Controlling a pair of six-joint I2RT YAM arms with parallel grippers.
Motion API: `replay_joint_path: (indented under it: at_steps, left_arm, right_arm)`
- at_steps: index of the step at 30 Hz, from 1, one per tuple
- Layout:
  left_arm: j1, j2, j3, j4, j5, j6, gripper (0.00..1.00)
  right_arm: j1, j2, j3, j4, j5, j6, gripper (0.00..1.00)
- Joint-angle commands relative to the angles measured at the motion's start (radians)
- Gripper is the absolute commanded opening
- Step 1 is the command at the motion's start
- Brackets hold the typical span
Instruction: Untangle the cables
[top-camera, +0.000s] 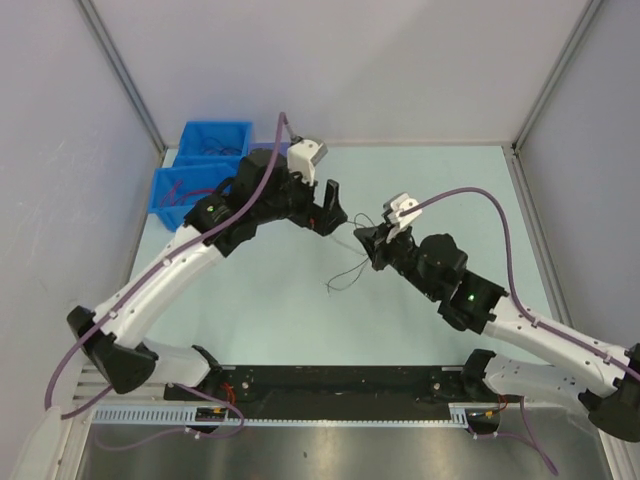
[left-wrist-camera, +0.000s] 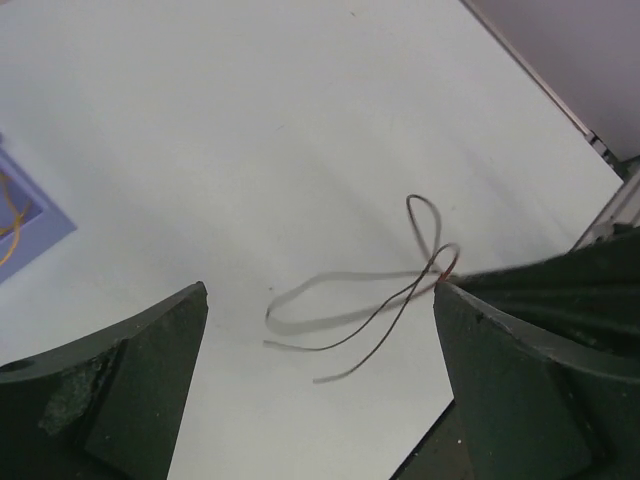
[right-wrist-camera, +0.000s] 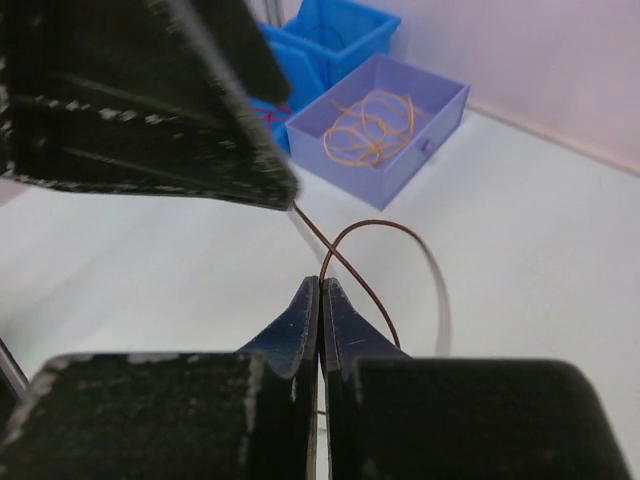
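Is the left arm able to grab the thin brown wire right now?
Probably yes. Its open fingers sit close to the wire with nothing between; the right fingers pinch it.

Wire (right-wrist-camera: 375, 222) end hidden between right tool (right-wrist-camera: 320, 284) fingers, blue bins (top-camera: 215, 124) partly behind left arm (top-camera: 170, 270)

Bright, diffuse lighting; a soft grey shadow falls just right of the cable (right-wrist-camera: 375, 222); foreground edges blurred.
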Motion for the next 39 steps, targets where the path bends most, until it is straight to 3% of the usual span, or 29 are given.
replay_joint_path:
  at_steps: [1,5,8,19,24,31,38,39]
  left_arm:
    - [0.014,-0.14,-0.055,0.013,-0.136,-0.037,1.0]
    - [0.019,-0.325,-0.192,-0.008,-0.32,-0.068,1.0]
    - [0.019,-0.43,-0.276,-0.042,-0.37,-0.073,1.0]
    - [0.019,-0.81,-0.56,-0.094,-0.365,-0.12,1.0]
    - [0.019,-0.875,-0.591,-0.139,-0.437,-0.115,1.0]
    - [0.019,-1.004,-0.664,-0.081,-0.491,-0.105,0.99]
    - [0.02,-1.033,-0.669,-0.087,-0.522,-0.108,1.0]
    - [0.02,-1.033,-0.669,-0.087,-0.525,-0.108,1.0]
  right_arm:
    - [-0.041,-0.037,0.062,0.037,-0.038,0.029,0.0]
    - [-0.051,-0.037,0.088,0.023,-0.039,0.026,0.0]
    - [-0.062,-0.028,0.112,0.023,-0.042,0.018,0.0]
    - [-0.113,0.144,0.295,0.072,-0.101,-0.022,0.0]
    - [-0.134,0.259,0.413,0.106,-0.144,-0.025,0.0]
    - [-0.134,0.496,0.7,0.066,-0.203,-0.097,0.0]
    - [-0.124,0.8,1.175,-0.045,-0.251,-0.195,0.0]
    - [-0.124,0.844,1.315,-0.06,-0.257,-0.204,0.0]
